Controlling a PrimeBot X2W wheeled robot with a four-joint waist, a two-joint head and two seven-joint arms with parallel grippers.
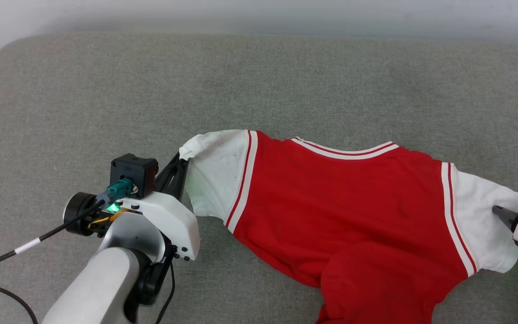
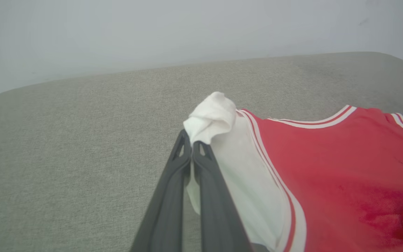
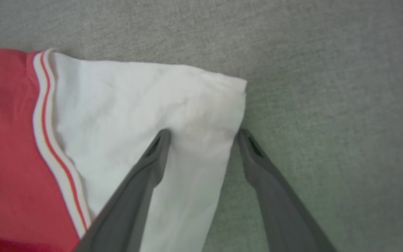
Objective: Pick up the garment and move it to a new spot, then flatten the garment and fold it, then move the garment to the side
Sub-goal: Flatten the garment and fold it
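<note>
Cable runs in from the lower left of the head view, over the grey cushion, up to the left arm's wrist. Just right of that, the left gripper is clenched on the garment: in the left wrist view its two dark fingers meet at the tips, with the bunched corner of the white left sleeve pinched between them and puffing up above. From there the red T-shirt spreads rightward across the cushion, back side up as far as can be told, with the striped white neck trim toward the far edge and the red body crumpled into a fold at the near edge of the head view. Further right lies the white right sleeve, fairly flat. At the far right the right gripper is spread apart and grasps nothing: one finger rests over the sleeve, and the other sits over bare cushion just beside the sleeve's edge
</note>
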